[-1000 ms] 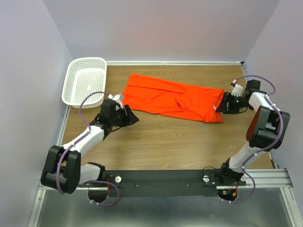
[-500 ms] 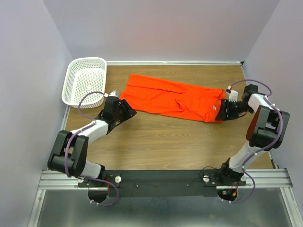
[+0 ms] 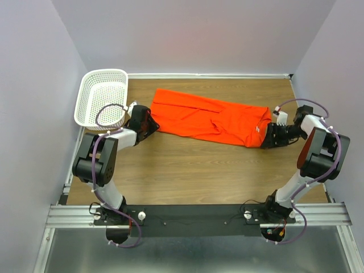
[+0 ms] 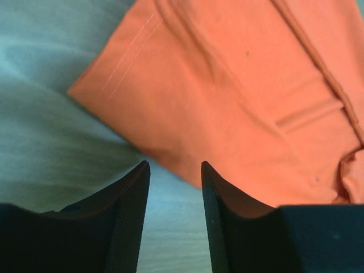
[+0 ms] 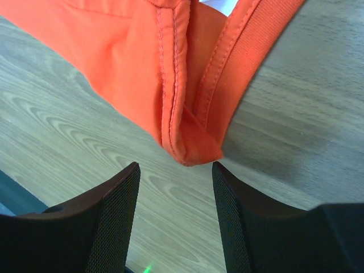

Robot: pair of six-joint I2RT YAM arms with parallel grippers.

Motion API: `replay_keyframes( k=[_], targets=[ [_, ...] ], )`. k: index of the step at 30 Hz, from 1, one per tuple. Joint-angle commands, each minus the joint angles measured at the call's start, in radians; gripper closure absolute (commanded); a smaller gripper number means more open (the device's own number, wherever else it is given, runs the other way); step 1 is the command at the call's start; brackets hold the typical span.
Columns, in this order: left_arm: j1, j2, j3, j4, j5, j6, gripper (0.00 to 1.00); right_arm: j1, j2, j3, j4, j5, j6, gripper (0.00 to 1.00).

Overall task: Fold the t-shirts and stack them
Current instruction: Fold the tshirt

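Observation:
The orange-red t-shirt (image 3: 207, 118) lies folded into a long strip across the middle of the table, running from back left to right. My left gripper (image 3: 149, 124) is at the strip's left end, open, with only bare table between its jaws and the shirt's hem corner (image 4: 187, 102) just ahead. My right gripper (image 3: 266, 137) is at the strip's right end, open, its jaws standing apart just short of the folded collar corner (image 5: 196, 145). A sliver of white tag (image 5: 219, 4) shows at the collar.
A white perforated basket (image 3: 103, 96) stands at the back left corner, close behind the left arm. The wooden table (image 3: 187, 170) runs between purple walls on both sides and the back. A black rail (image 3: 187, 219) with the arm bases lies at the near edge.
The left arm has swung back and left, bringing its gripper up to the shirt's left end. The right gripper shifted slightly nearer along the shirt's right end. The shirt has not moved.

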Motion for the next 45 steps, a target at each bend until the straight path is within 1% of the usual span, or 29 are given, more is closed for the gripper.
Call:
replay_keyframes(
  k=[1,3,8,12,13,15,24,27,30,31,32,34,38,45],
  targets=[
    [0.002,0.059,0.094,-0.104,-0.071,-0.033,0.55,-0.014,-0.026,0.0,-0.035,-0.046,-0.032,0.39],
    [0.002,0.091,0.14,-0.149,-0.074,-0.041,0.55,-0.015,-0.023,0.01,-0.041,-0.059,-0.034,0.39],
    [0.002,0.108,0.166,-0.163,-0.076,-0.045,0.56,-0.015,-0.027,0.02,-0.059,-0.069,-0.046,0.39],
    [0.002,0.125,0.189,-0.227,-0.064,-0.044,0.56,-0.016,-0.036,0.029,-0.076,-0.066,-0.058,0.39],
    [0.002,0.136,0.201,-0.259,-0.058,-0.045,0.58,-0.016,-0.041,0.036,-0.082,-0.063,-0.063,0.39],
    [0.002,0.144,0.213,-0.307,-0.061,-0.049,0.58,-0.016,-0.046,0.042,-0.09,-0.068,-0.066,0.39],
    [0.028,0.127,0.209,-0.315,-0.07,-0.038,0.57,-0.016,-0.036,0.033,-0.099,-0.074,-0.083,0.39],
    [0.031,0.151,0.232,-0.333,-0.07,-0.024,0.57,-0.016,-0.026,0.033,-0.099,-0.069,-0.086,0.39],
    [0.031,0.191,0.276,-0.371,-0.061,0.011,0.6,-0.016,-0.018,0.039,-0.101,-0.069,-0.084,0.39],
    [0.033,0.199,0.289,-0.377,-0.058,0.023,0.64,-0.016,-0.017,0.039,-0.099,-0.068,-0.083,0.39],
    [0.033,0.202,0.293,-0.377,-0.055,0.028,0.65,-0.016,-0.015,0.04,-0.099,-0.066,-0.081,0.39],
    [0.034,0.211,0.302,-0.387,-0.048,0.037,0.69,-0.016,-0.007,0.043,-0.098,-0.053,-0.08,0.39],
    [0.042,0.216,0.31,-0.388,-0.044,0.042,0.69,-0.016,0.003,0.042,-0.099,-0.042,-0.078,0.46],
    [0.046,0.223,0.318,-0.39,-0.035,0.047,0.69,-0.016,0.045,0.091,-0.095,-0.043,-0.067,0.49]
  ],
)
